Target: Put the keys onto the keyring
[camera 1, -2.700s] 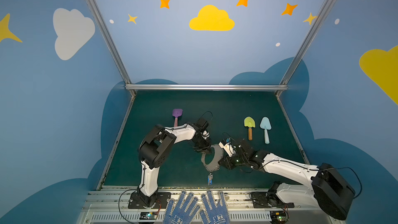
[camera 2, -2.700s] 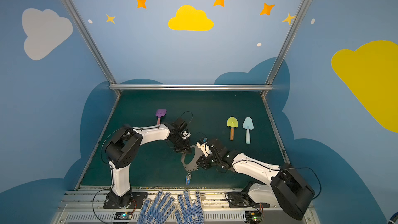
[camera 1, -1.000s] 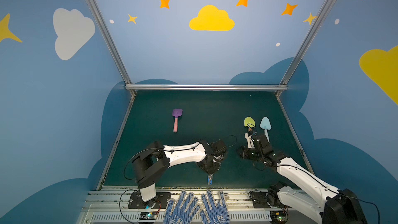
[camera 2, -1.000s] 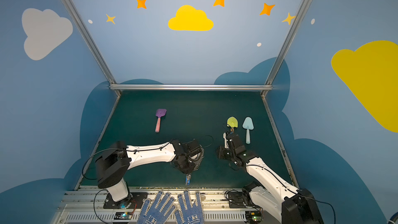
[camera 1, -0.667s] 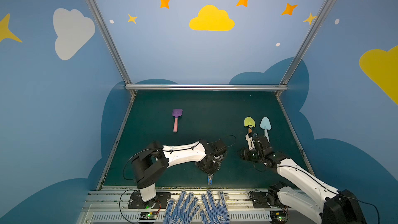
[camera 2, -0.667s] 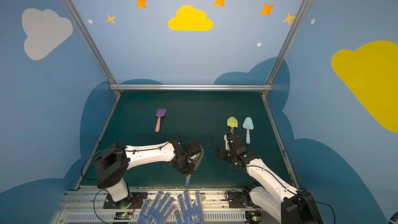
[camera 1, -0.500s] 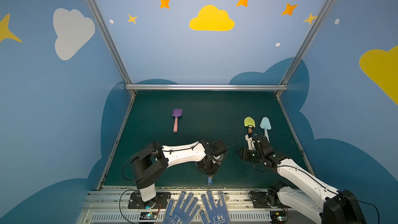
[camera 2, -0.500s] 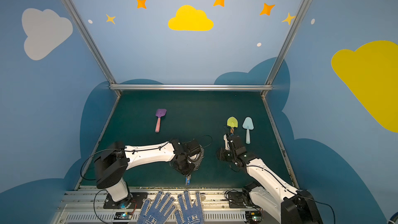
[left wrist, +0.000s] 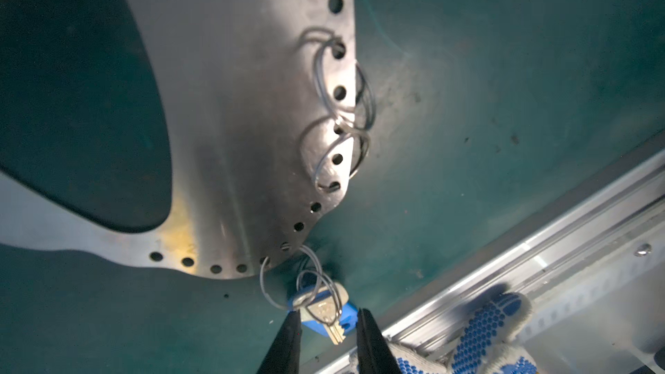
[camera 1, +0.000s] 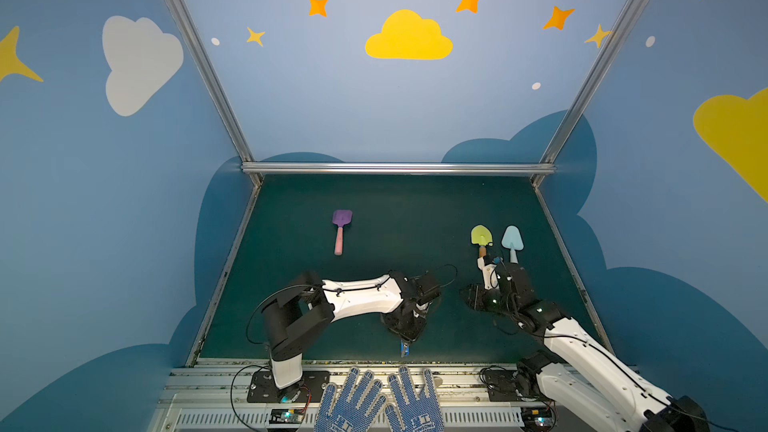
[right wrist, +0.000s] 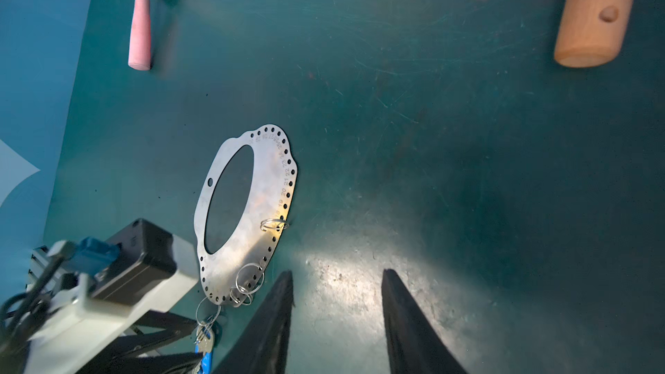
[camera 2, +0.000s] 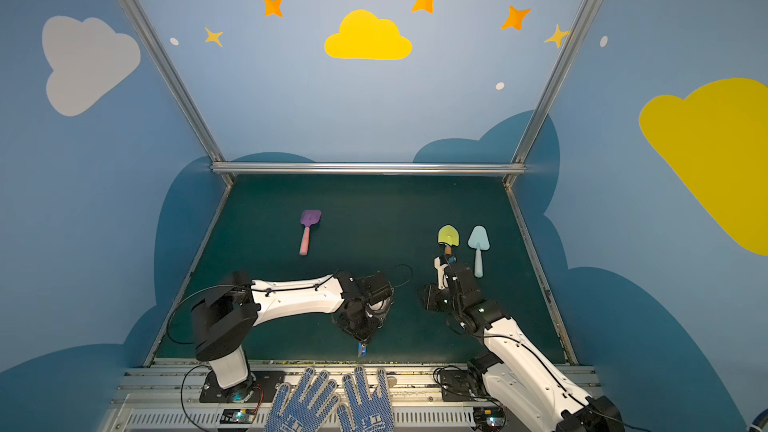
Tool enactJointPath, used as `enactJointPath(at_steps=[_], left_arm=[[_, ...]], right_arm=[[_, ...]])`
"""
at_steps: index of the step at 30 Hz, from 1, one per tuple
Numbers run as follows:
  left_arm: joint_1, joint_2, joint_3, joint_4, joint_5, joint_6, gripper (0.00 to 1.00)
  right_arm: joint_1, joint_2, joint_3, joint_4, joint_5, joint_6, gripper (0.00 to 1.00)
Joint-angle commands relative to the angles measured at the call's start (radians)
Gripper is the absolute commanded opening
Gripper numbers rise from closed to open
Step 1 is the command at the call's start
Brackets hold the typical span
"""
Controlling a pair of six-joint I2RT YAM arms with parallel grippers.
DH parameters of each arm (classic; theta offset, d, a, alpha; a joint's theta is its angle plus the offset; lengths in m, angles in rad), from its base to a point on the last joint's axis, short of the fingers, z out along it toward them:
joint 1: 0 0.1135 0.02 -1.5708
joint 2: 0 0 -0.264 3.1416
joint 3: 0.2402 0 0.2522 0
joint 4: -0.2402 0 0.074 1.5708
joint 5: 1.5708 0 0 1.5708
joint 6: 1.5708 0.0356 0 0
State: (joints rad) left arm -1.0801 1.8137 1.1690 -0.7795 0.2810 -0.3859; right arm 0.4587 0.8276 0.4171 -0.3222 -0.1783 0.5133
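Green table (camera 1: 291, 284), blue painted walls. The keyring (right wrist: 266, 188) is laid flat near the front edge. The keys (left wrist: 324, 309) are already threaded on a wire ring (left wrist: 268, 282) at its near end, so a firm grip is probably no longer needed.

Left gripper (left wrist: 327, 314): jaws are parted narrowly either side of the blue tag; contact cannot be told.

Right gripper (right wrist: 337, 271): jaws are spread, nothing is held, and it is parked clear by the yellow-green shovel (camera 1: 481, 235).

Against 2.7 s ago: the right arm has been drawn back from the keyring and the left arm swung to its near end. The keyring is hardly shifted.
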Motion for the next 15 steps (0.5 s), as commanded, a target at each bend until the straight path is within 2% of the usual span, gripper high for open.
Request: enactJointPath(at_steps=[1, 10, 15], left_arm=[[-0.002, 0.011, 0.022, -0.048, -0.027, 0.002, 0.31], [0.014, 0.048, 0.021, -0.014, 0.013, 0.022, 0.29], [0.026, 0.059, 0.029, -0.015, 0.021, 0.036, 0.17]], right_arm=[[-0.006, -0.015, -0.014, -0.020, 0.007, -0.008, 0.43], [-0.011, -0.046, -0.005, -0.048, 0.024, -0.017, 0.43], [-0.020, -0.070, 0.000, -0.075, 0.033, -0.027, 0.43]])
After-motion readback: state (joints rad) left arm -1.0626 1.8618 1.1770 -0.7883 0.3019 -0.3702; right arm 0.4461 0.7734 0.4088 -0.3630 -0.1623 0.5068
